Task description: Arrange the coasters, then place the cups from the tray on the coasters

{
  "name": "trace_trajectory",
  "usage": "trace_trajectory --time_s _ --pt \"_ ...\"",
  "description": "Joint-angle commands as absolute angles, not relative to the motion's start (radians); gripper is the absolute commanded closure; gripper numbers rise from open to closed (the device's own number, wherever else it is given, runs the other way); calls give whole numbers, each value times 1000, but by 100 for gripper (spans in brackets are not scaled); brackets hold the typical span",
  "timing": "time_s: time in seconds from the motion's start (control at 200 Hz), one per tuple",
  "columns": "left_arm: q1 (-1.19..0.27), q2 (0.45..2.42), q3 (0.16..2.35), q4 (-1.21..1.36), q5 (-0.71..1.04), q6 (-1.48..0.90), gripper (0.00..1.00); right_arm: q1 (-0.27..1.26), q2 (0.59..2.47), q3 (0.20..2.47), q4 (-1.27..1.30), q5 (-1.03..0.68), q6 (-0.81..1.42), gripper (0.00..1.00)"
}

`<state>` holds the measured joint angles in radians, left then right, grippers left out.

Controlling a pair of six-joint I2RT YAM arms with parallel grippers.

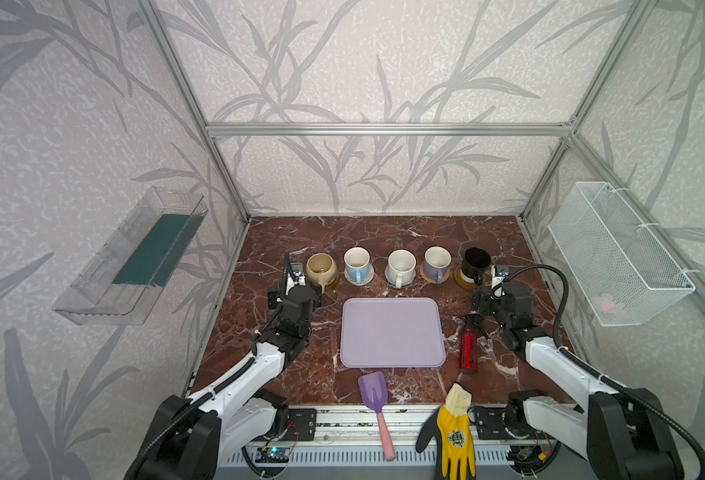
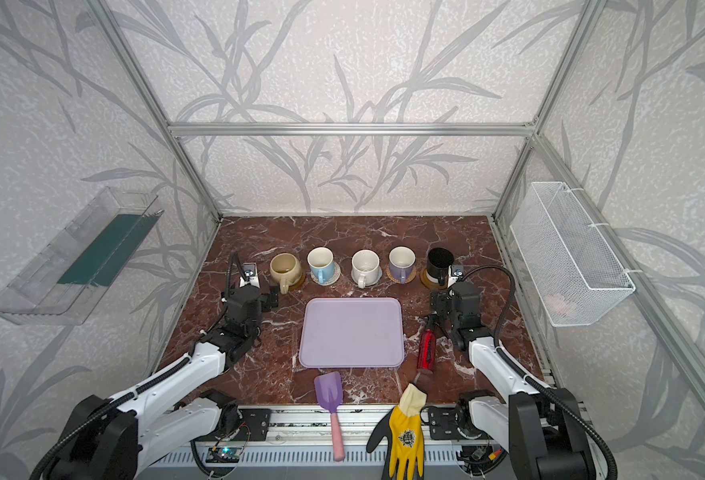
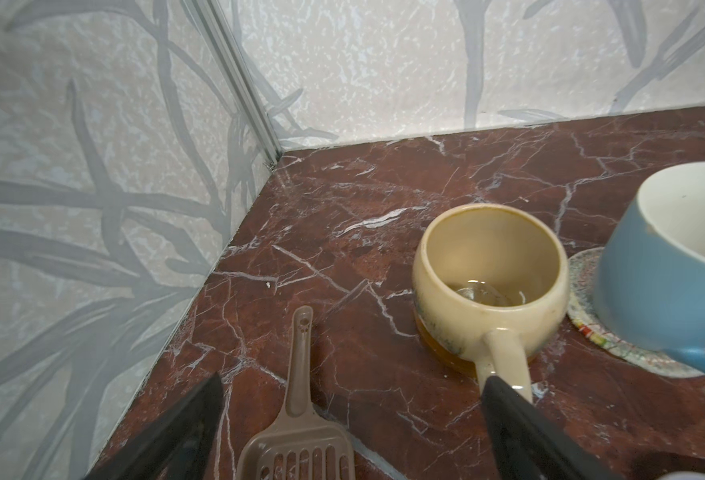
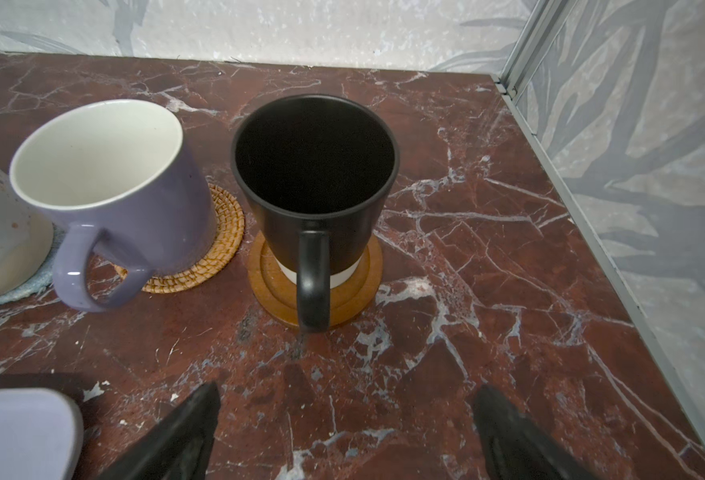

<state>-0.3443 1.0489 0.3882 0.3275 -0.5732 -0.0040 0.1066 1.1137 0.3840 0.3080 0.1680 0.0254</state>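
Note:
Five cups stand in a row across the table, each on a coaster: beige-yellow (image 1: 321, 268), light blue (image 1: 357, 262), speckled white (image 1: 401, 266), lavender (image 1: 437, 262) and black (image 1: 476, 262). The lavender tray (image 1: 392, 332) in front of them holds nothing. My left gripper (image 3: 352, 380) is open beside the beige-yellow cup (image 3: 487, 266), which sits on an amber coaster (image 3: 446, 353); one finger tip overlaps the handle's end. My right gripper (image 4: 347, 388) is open and apart from the black cup (image 4: 317, 174) on its amber coaster (image 4: 267, 286). A rattan coaster (image 4: 222, 232) lies under the lavender cup (image 4: 126, 199).
A brown slotted scoop (image 3: 296, 436) lies under the left gripper. A red spray bottle (image 1: 468, 349) lies right of the tray, and a purple scoop (image 1: 373, 395) and a yellow glove (image 1: 454, 432) lie at the front edge. A wire basket (image 1: 616, 253) hangs on the right wall.

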Motion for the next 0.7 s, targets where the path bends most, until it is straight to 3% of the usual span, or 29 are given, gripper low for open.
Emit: trace_trajectory --time_s 0.0,0.27,0.54,0.625,0.695 --pt "-273 1085 340 551 -534 76 0 109 1138 352 504 187 -12 6" --pt "-119 1388 293 954 -363 35 1 109 1322 357 692 194 -14 6" --pt "7 1591 313 1110 -230 -46 1 109 1404 368 786 155 -40 6" --pt "13 1544 356 946 -192 -57 1 110 1449 400 770 150 -38 5" --pt "13 1559 361 956 -178 -54 1 109 1498 424 772 140 -40 5"
